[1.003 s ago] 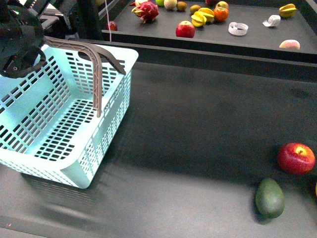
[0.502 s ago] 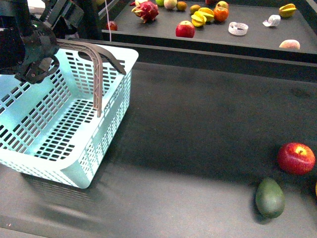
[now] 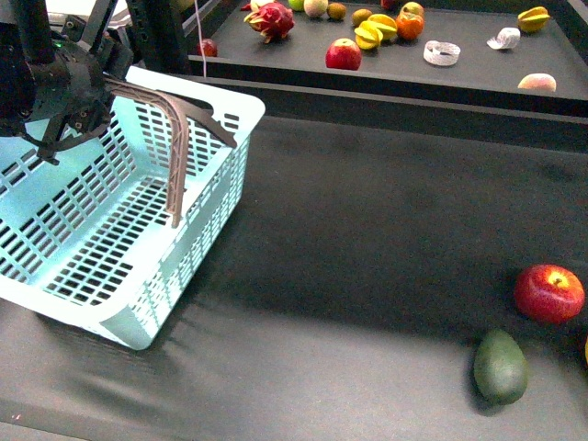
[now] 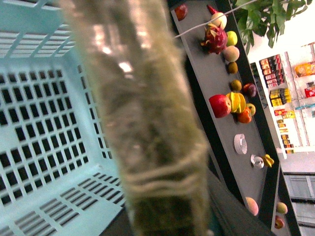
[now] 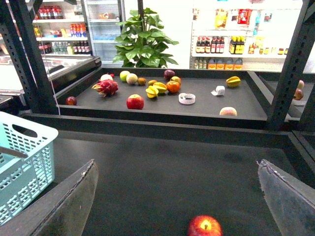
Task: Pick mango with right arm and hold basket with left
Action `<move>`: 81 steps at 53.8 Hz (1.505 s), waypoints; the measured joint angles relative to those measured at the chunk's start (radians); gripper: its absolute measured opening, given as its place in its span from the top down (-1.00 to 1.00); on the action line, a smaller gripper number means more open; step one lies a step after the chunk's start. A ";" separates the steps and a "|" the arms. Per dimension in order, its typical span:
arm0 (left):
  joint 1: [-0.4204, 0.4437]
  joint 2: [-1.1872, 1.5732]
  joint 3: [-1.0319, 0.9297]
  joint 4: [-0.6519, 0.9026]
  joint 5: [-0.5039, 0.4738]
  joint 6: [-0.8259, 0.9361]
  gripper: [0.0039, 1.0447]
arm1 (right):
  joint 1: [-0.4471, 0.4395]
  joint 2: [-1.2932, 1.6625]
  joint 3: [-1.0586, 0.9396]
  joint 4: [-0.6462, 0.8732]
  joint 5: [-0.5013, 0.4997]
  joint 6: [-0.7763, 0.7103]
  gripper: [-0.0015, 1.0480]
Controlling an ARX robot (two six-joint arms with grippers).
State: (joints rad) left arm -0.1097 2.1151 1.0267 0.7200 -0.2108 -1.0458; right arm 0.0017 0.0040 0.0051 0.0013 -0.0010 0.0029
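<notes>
I'm gripping the basket [image 3: 129,322] by its handle in my left gripper [image 3: 57,96] while my right gripper [image 5: 177,167] is hanging wide open, so next I'm probably reaching past the red apple [image 3: 549,293] for the mango [image 3: 586,350], barely a yellow sliver at the front view's right edge.

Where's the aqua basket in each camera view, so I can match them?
Front: basket, far left on the table.
Left wrist: its interior, close, behind its blurred handle.
Right wrist: its corner, at the frame edge.
Shared landmark: dragon fruit on the back shelf.
</notes>
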 joint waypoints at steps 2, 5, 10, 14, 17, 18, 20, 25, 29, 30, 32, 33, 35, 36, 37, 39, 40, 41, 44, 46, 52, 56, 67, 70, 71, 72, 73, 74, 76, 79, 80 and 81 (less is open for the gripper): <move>0.000 -0.016 -0.022 0.001 0.003 0.021 0.85 | 0.000 0.000 0.000 0.000 0.000 0.000 -0.85; 0.003 -0.050 -0.063 0.009 0.002 0.059 0.85 | 0.000 0.000 0.000 0.000 0.000 0.000 -0.85; 0.011 -0.122 -0.129 0.017 0.024 0.073 0.86 | 0.000 0.000 0.000 0.000 0.000 0.000 -0.85; 0.006 -0.179 -0.176 0.021 0.036 0.133 0.86 | 0.000 0.000 0.000 0.000 0.000 0.000 -0.85; -0.002 -0.230 -0.215 0.021 0.059 0.227 0.86 | 0.000 0.000 0.000 0.000 0.000 0.000 -0.85; -0.003 -0.247 -0.227 0.022 0.068 0.259 0.86 | 0.000 0.000 0.000 0.000 0.000 0.000 -0.85; -0.008 -0.273 -0.246 0.027 0.078 0.298 0.86 | 0.000 0.000 0.000 0.000 0.000 0.000 -0.85; -0.027 -0.360 -0.311 0.044 0.119 0.430 0.86 | 0.000 0.000 0.000 0.000 0.000 0.000 -0.85; -0.046 -0.417 -0.348 0.050 0.159 0.502 0.86 | 0.000 0.000 0.000 0.000 0.000 0.000 -0.85; -0.053 -0.431 -0.358 0.050 0.168 0.518 0.86 | 0.000 0.000 0.000 0.000 0.000 0.000 -0.85; -0.068 -0.457 -0.375 0.050 0.182 0.560 0.86 | 0.000 0.000 0.000 0.000 0.000 0.000 -0.85; -0.072 -0.463 -0.378 0.050 0.184 0.565 0.86 | 0.000 0.000 0.000 0.000 0.000 0.000 -0.85; -0.091 -0.484 -0.394 0.054 0.196 0.604 0.86 | 0.000 0.000 0.000 0.000 0.000 0.000 -0.85; -0.100 -0.492 -0.402 0.060 0.205 0.614 0.86 | 0.000 0.000 0.000 0.000 0.000 0.000 -0.85; -0.105 -0.495 -0.405 0.062 0.208 0.624 0.86 | 0.000 0.000 0.000 0.000 0.000 0.000 -0.85; -0.126 -0.510 -0.417 0.073 0.217 0.646 0.86 | 0.000 0.000 0.000 0.000 0.000 0.000 -0.85; -0.138 -0.517 -0.423 0.077 0.220 0.657 0.86 | 0.000 0.000 0.000 0.000 0.000 0.000 -0.85; -0.151 -0.523 -0.427 0.080 0.220 0.672 0.86 | 0.000 0.000 0.000 0.000 0.000 0.000 -0.85; -0.184 -0.536 -0.435 0.086 0.223 0.703 0.86 | 0.000 0.000 0.000 0.000 0.000 0.000 -0.85; -0.212 -0.545 -0.438 0.087 0.223 0.729 0.86 | 0.000 0.000 0.000 0.000 0.000 0.000 -0.85; -0.280 -0.554 -0.449 0.107 0.239 0.781 0.86 | 0.000 0.000 0.000 0.000 0.000 0.000 -0.85; -0.310 -0.554 -0.460 0.131 0.260 0.784 0.86 | 0.000 0.000 0.000 0.000 0.000 0.000 -0.85; -0.375 -0.554 -0.477 0.158 0.314 0.792 0.86 | 0.000 0.000 0.000 0.000 0.000 0.000 -0.85; -0.386 -0.554 -0.485 0.163 0.330 0.801 0.86 | 0.000 0.000 0.000 0.000 0.000 0.000 -0.85; -0.389 -0.554 -0.488 0.164 0.335 0.803 0.86 | 0.000 0.000 0.000 0.000 0.000 0.000 -0.85; -0.391 -0.554 -0.489 0.165 0.336 0.806 0.86 | 0.000 0.000 0.000 0.000 0.000 0.000 -0.85; -0.392 -0.554 -0.492 0.166 0.339 0.808 0.86 | 0.000 0.000 0.000 0.000 0.000 0.000 -0.85; -0.395 -0.554 -0.494 0.167 0.344 0.812 0.86 | 0.000 0.000 0.000 0.000 0.000 0.000 -0.85; -0.397 -0.554 -0.498 0.170 0.346 0.814 0.86 | 0.000 0.000 0.000 0.000 0.000 0.000 -0.85; -0.397 -0.554 -0.500 0.171 0.348 0.814 0.86 | 0.000 0.000 0.000 0.000 0.000 0.000 -0.85; -0.397 -0.554 -0.500 0.171 0.348 0.814 0.86 | 0.000 0.000 0.000 0.000 0.000 0.000 -0.85; -0.397 -0.554 -0.500 0.171 0.348 0.814 0.86 | 0.000 0.000 0.000 0.000 0.000 0.000 -0.85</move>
State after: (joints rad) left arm -0.5072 1.5612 0.5262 0.8913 0.1371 -0.2317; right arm 0.0017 0.0040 0.0051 0.0013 -0.0010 0.0029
